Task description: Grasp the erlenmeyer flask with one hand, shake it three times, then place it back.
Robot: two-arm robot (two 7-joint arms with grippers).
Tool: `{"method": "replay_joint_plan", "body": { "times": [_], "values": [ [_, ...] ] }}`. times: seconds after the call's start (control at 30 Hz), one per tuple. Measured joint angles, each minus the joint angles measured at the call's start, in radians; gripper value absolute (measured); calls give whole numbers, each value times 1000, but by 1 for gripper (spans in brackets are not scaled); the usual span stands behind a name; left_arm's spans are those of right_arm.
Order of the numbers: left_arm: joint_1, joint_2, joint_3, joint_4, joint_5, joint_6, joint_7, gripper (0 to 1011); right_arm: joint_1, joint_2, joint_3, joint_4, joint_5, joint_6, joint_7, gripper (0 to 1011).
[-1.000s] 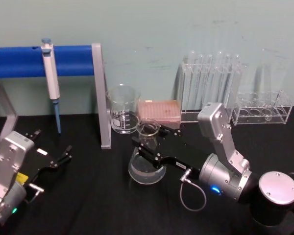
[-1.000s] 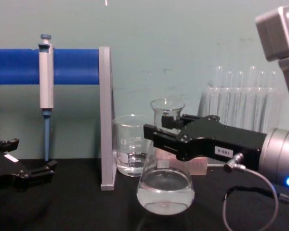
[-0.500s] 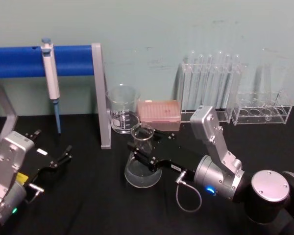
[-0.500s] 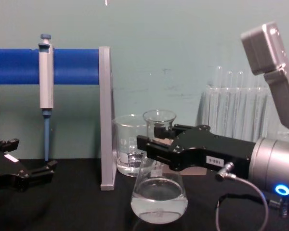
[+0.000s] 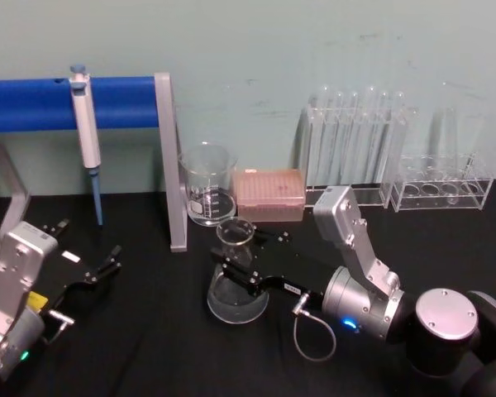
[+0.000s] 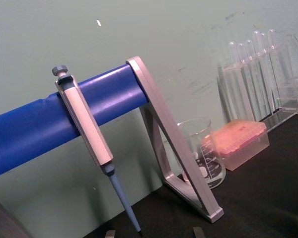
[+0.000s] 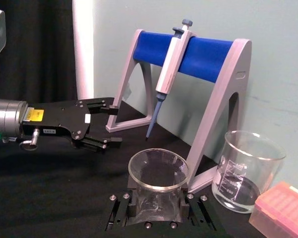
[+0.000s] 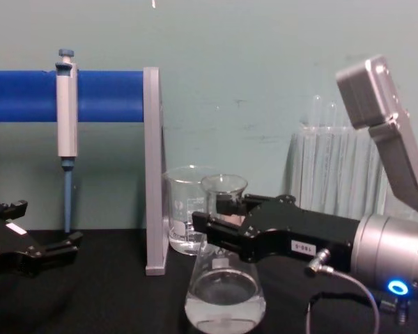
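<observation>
Erlenmeyer flask (image 5: pixel 231 299): upright over the black table (image 5: pixel 149 356), held by its narrow neck, in front of the glass beaker (image 5: pixel 207 194) and nearer the robot than the pink pipette-tip box (image 5: pixel 269 192). Whether its wide base touches the table cannot be told.
Liquid (image 8: pixel 225 311): clear, filling only the lowest part of the cone (seen side-on in the chest view).
Right gripper (image 5: pixel 231 269): reaching in from the right, its two black fingers clamped on either side of the flask neck just under the flared rim. A small white number label sits on its side, and a blue light ring glows on the silver wrist.
Right wrist view: the flask's open rim (image 7: pixel 158 171) stands between the gripper's two fingers.
Left gripper (image 5: pixel 89 248): low at the left of the table, well apart from the flask, fingers spread wide and holding nothing.
Pipette (image 5: pixel 87 132): hanging on the blue bar of the grey-framed stand (image 5: pixel 33 103), at the back left.
Test tubes (image 5: pixel 355 136): upright in a clear rack against the wall, beside the tip box.
Second clear rack (image 5: pixel 442 188): at the far right of the table.
</observation>
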Motion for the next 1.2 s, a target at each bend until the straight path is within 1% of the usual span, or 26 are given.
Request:
{"method": "replay_joint_plan", "body": {
  "times": [0.6,0.93,1.2],
  "values": [
    [0,0,0,0,0,0,0,1001,23,-15,-17,69,-1,-24,22,452],
    [0,0,0,0,0,0,0,1001,29,-20,-21,86,-4,-25,25,452],
    [0,0,0,0,0,0,0,1001,29,-21,-23,89,-4,-14,25,452]
  ]
}}
